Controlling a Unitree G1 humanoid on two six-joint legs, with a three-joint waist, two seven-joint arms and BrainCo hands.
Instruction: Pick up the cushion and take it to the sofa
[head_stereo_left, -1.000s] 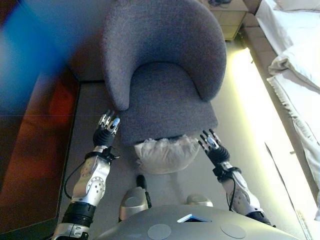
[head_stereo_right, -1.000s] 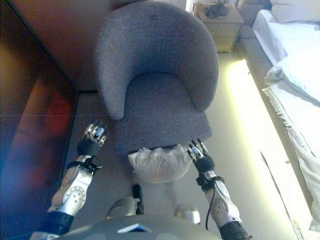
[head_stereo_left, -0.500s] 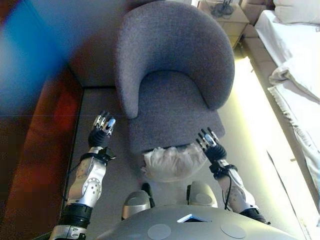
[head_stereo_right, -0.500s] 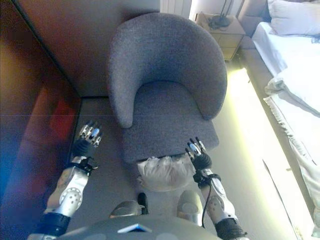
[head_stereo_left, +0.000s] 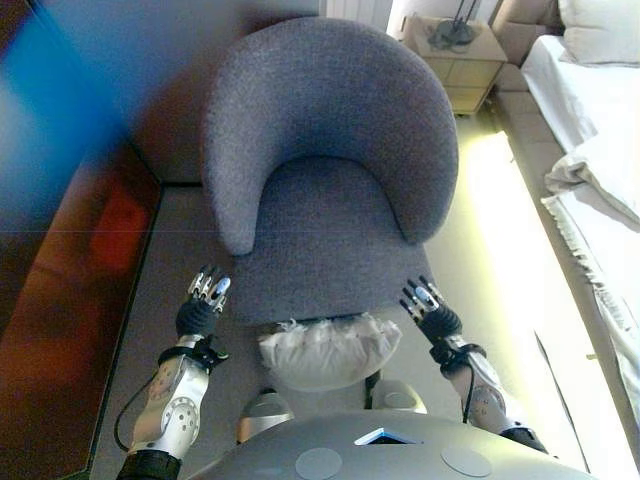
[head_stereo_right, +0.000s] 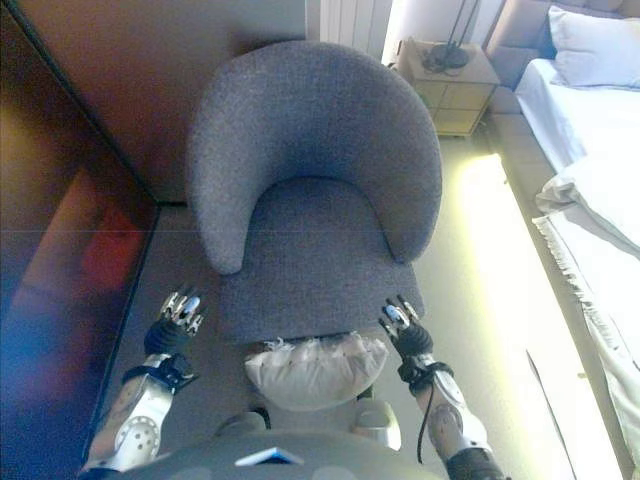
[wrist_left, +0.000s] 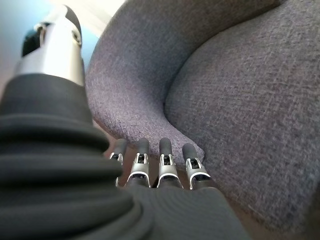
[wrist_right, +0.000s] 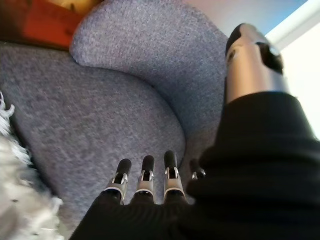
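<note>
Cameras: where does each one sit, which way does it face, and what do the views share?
Left eye view: on the head, looking down at the grey armchair, the white cushion at its front edge, both arms.
Right eye view: same scene, slightly offset; bedside table, bed.
Left wrist view: along the left hand, fingers straight, toward the armchair.
Right wrist view: along the right hand, fingers straight, cushion beside it.
Shared: all four show the armchair.

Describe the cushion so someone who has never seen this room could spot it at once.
Find the big grey tub armchair by the dark wall. At the front edge of its seat, low down between the robot's left hand and right hand, lies the cushion. It is a white, crinkly, fringed thing near the chair; the chair itself is plain grey.
</note>
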